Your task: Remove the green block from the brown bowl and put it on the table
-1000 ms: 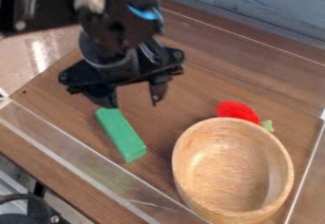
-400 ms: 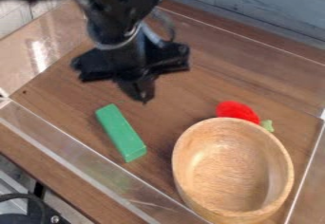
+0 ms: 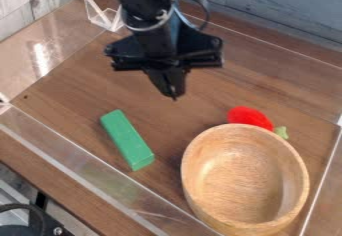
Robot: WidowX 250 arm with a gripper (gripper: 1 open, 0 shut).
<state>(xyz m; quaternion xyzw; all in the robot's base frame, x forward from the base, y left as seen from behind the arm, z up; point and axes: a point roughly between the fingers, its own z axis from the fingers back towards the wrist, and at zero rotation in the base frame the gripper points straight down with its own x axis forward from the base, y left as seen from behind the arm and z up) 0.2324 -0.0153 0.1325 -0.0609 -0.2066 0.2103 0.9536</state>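
Observation:
The green block [image 3: 127, 139] lies flat on the table [image 3: 254, 75], left of the brown bowl [image 3: 246, 185]. The bowl stands at the lower right with nothing inside it. My gripper [image 3: 171, 88] hangs over the middle of the table, above and to the right of the block and clear of it. Its fingers are pressed together into one dark point aimed down. Nothing is held between them.
A small red object with a green tip [image 3: 250, 119] rests against the bowl's far rim. Clear acrylic walls [image 3: 60, 165] run along the table's near and left edges.
The gripper's fingers, spread apart a second ago just above the block, have shut. The hand has moved up and to the right in the picture, away from the block, which stays put.

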